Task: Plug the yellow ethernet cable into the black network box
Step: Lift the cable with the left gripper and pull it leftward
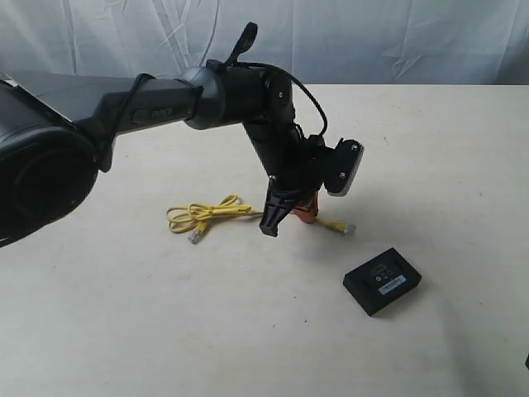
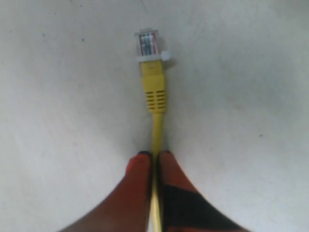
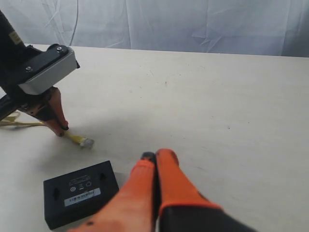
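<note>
Cable (image 1: 207, 213) and box (image 1: 382, 281) both lie on the table (image 1: 165, 331) in the exterior view. My left gripper (image 1: 288, 218) is down at mid-scene, set on the cable a little behind its right-hand plug (image 1: 345, 227). The cable's other end lies in a loose loop to the left of the gripper. The box sits flat, label up, to the right of that plug and nearer the camera, apart from it.

From the left wrist view, I see the two fingers (image 2: 137, 169) pinched nearly together, with the yellow cord squeezed between their tips. The yellow boot and clear plug stick out past the tips, over the pale table.

From the right wrist view, my right gripper (image 3: 155, 157) has its fingers pressed together with nothing between them, over bare table. The box lies near its tips, off to one side, and they do not touch. Beyond the box, the left gripper grips the cable, and the plug points roughly toward the box with a gap between them.
</note>
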